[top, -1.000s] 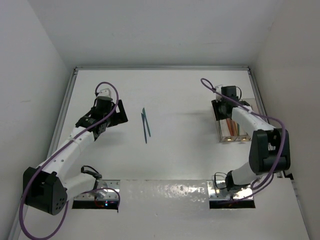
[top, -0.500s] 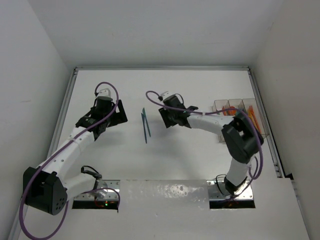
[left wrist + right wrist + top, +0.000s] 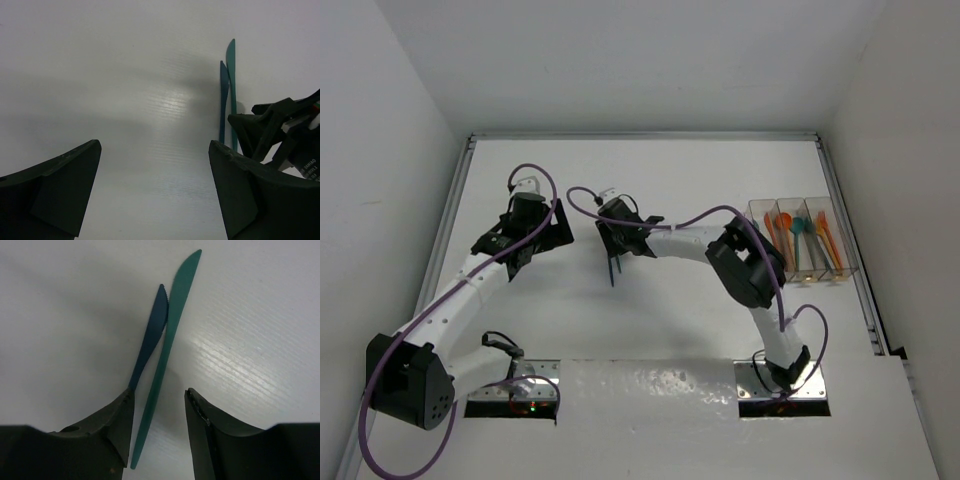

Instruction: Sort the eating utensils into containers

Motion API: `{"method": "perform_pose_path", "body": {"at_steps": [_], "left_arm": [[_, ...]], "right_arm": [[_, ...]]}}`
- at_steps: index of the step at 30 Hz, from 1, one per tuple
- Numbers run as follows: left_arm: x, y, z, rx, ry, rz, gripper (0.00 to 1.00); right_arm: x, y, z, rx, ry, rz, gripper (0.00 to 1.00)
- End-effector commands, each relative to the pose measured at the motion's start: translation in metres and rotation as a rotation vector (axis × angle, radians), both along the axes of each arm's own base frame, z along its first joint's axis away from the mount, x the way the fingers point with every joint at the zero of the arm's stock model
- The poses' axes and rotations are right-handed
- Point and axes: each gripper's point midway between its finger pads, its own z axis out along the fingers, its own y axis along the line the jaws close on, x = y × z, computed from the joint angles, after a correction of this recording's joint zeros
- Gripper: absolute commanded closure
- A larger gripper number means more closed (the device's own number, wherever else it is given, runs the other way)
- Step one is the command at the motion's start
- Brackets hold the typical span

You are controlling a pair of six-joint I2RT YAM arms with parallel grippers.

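Teal knife [image 3: 167, 340] lying against blue knife [image 3: 151, 335]; right pincer [image 3: 159, 395], narrowly parted, straddling teal handle, needing nudge off blue before closing. Left pincer [image 3: 154, 146] gaping wide.

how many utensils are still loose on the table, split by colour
blue knife: 1
teal knife: 1
total loose on the table: 2
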Motion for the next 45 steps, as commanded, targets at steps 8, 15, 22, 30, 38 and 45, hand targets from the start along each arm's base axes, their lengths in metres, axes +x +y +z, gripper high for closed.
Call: {"method": "perform_pose_path", "body": {"at_steps": [8,15,22,30,38,45], "left_arm": [[0.004,-0.003,0.006,-0.013,-0.036,-0.007,0.13],[0.004,-0.004,0.007,-0.018,-0.037,-0.014,0.13],[0.004,-0.008,0.007,-0.032,-0.035,-0.033,0.13],[0.005,-0.010,0.005,-0.035,-0.031,-0.041,0.13],[0.005,-0.009,0.004,-0.030,-0.029,-0.039,0.13],[0.005,-0.008,0.002,-0.022,-0.022,-0.035,0.13]], "right_arm": [[0.001,-0.009,-0.025,-0.019,0.011,-0.080,0.70],[-0.053,-0.069,-0.058,-0.132,0.118,-0.082,1.00],[-0.065,-0.140,-0.009,-0.117,0.072,-0.077,1.00],[-0.043,-0.237,0.070,-0.211,-0.103,-0.083,1.00],[-0.024,-0.341,0.089,-0.303,-0.117,-0.185,1.00],[-0.010,-0.382,0.071,-0.301,-0.085,-0.254,1.00]]}}
